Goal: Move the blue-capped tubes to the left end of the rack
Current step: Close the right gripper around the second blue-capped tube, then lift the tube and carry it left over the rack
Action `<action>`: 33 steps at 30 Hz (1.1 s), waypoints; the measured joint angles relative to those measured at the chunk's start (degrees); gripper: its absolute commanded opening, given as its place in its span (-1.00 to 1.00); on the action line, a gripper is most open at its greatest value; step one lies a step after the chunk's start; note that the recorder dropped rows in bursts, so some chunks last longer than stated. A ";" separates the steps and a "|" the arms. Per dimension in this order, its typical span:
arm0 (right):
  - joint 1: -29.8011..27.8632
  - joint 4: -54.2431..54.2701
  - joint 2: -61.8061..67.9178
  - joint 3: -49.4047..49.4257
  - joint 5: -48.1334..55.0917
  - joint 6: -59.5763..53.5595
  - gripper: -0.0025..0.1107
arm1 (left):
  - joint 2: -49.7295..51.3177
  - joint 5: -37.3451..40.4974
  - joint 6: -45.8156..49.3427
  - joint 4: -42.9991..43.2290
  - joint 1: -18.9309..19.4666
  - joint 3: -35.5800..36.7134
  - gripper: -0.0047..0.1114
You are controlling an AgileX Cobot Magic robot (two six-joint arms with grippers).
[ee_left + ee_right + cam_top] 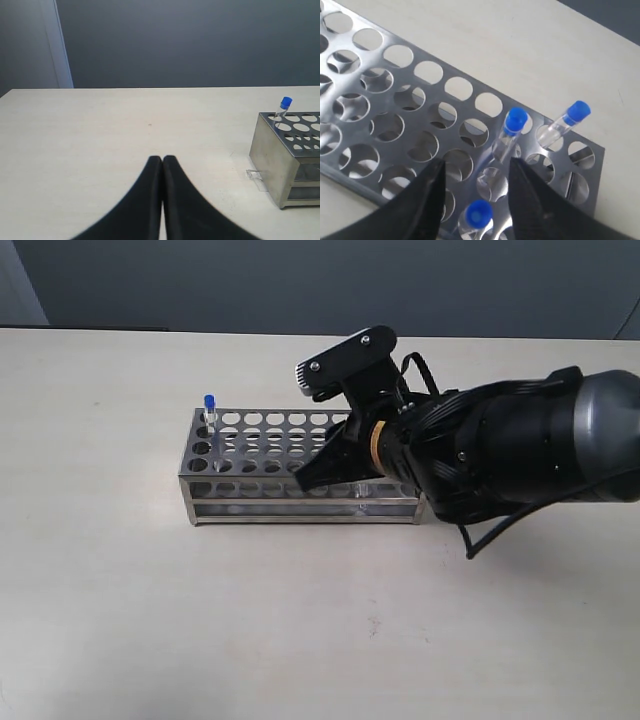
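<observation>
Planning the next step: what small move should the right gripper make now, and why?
Probably lower and close on the nearest blue-capped tube: it sits between the open right gripper's fingers, and only one tube stands at the left end of the rack.

Surface (300,640): pale beige wood-grain top, matte, a few small dark specks; evenly lit, shadows soft
Wall (250,280): plain dark grey-blue, rising behind the surface's far edge
Panel (52,45): lighter grey upright strip beside the dark wall, seen in the left wrist view
</observation>
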 measured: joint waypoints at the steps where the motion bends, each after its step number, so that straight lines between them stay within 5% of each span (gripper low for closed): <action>1: 0.00 -0.13 0.09 0.00 -0.15 0.10 -0.45 | 0.00 0.00 0.00 0.00 0.00 0.00 -0.91; 7: 0.00 -0.47 1.59 0.00 -0.15 0.35 -0.97 | 0.00 0.00 0.00 0.00 0.00 0.00 -0.91; 33: 0.10 -0.85 -5.39 0.00 1.61 1.08 -0.97 | 0.00 0.00 0.00 0.00 0.00 0.00 -0.91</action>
